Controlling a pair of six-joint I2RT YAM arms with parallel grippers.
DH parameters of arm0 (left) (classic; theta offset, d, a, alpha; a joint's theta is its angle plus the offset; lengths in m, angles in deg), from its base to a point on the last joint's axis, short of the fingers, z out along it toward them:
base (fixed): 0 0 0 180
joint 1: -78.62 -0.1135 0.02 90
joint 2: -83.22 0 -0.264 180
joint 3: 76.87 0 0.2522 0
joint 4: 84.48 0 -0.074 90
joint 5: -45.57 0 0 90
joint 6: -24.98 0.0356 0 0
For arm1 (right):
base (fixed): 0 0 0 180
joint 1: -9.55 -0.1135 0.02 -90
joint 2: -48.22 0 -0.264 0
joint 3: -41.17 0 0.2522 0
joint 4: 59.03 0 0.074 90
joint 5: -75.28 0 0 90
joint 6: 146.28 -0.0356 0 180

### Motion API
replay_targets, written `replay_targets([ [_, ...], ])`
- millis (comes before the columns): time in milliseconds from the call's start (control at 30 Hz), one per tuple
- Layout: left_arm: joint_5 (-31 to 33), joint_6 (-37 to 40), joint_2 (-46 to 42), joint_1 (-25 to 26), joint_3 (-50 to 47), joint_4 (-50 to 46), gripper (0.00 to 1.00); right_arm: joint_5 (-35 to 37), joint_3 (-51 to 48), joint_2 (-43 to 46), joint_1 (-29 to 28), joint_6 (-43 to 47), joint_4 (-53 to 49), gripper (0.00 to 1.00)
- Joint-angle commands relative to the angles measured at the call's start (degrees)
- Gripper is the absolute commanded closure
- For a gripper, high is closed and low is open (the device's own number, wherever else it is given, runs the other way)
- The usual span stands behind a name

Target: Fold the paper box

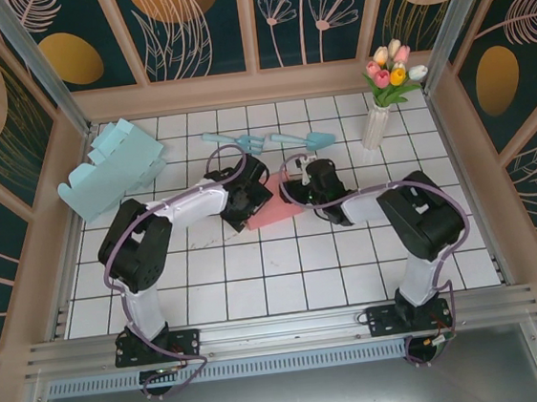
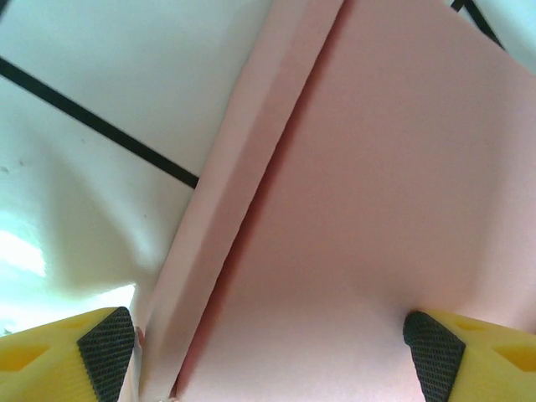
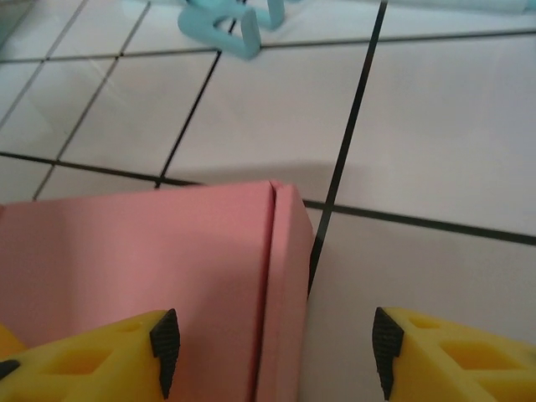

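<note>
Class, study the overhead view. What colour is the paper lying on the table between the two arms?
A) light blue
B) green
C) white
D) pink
D: the pink paper sheet lies on the white tiled table between the arms, while the light blue paper boxes sit apart at the back left.

A robot test booth: floral wall panels (image 1: pixel 194 26), a white gridded table (image 1: pixel 259 288), aluminium frame rails (image 1: pixel 282 330).
</note>
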State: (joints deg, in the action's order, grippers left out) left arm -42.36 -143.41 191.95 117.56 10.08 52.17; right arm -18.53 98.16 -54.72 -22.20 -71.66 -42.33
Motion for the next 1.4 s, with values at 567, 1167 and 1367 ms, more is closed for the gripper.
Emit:
replay_targets([
  [567, 6.2, 2.5, -4.0, -1.5, -1.7, -7.3, 0.05, 2.6, -3.7, -2.0, -0.7, -6.5, 2.2, 0.43],
  [1167, 5.2, 1.8, -10.0, -3.8, -6.6, 8.0, 0.01, 3.1, -3.5, -3.1, -1.4, -6.6, 2.2, 0.43],
  [1367, 0.4, -3.8, -10.1, -3.9, -8.6, 11.6, 0.01, 2.8, -3.3, -3.9, -1.5, -6.8, 2.7, 0.43],
])
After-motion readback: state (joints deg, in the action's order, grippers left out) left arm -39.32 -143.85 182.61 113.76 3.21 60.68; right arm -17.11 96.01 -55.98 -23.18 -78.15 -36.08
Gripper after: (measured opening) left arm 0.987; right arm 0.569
